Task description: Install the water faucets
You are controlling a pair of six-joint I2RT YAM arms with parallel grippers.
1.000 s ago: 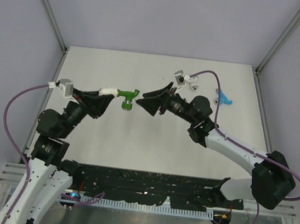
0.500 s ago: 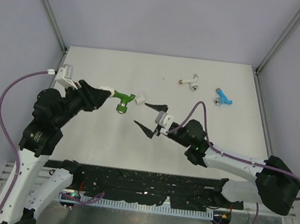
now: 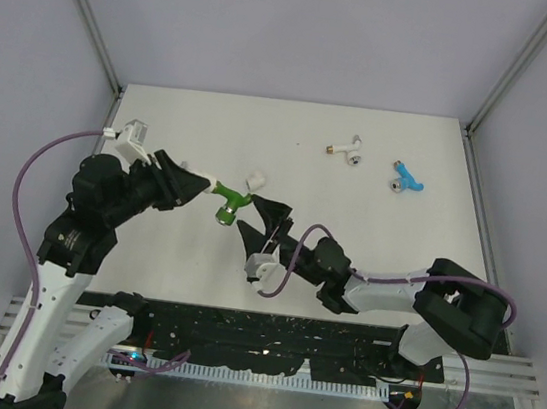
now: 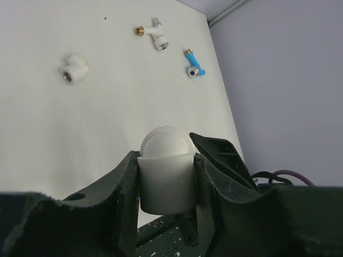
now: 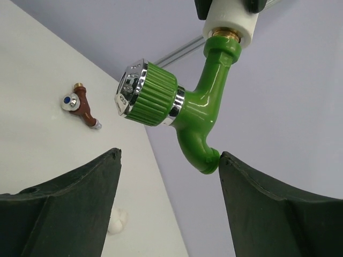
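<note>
My left gripper [image 3: 196, 178] is shut on a white pipe fitting [image 4: 166, 171] and holds it above the table. The green faucet [image 3: 227, 199] is joined to that fitting and hangs from it [image 5: 201, 115]. My right gripper [image 3: 257, 225] is open and points about level, with the green spout between its fingers [image 5: 169, 160] and close to one of them. The white faucet [image 3: 346, 151] and the blue faucet [image 3: 406, 179] lie at the far right of the table. The brown faucet [image 5: 81, 106] lies on the table in the right wrist view and is hidden in the top view.
A loose white fitting [image 3: 256, 178] lies on the table just beyond the green faucet and also shows in the left wrist view [image 4: 74, 69]. The same white fitting [image 5: 115, 222] shows in the right wrist view. Grey walls and metal posts enclose the table [image 3: 369, 247].
My right arm swung left and toward the near edge, and its open gripper turned about level at the green faucet's spout. My left arm drew the fitting and faucet slightly nearer and tilted them.
</note>
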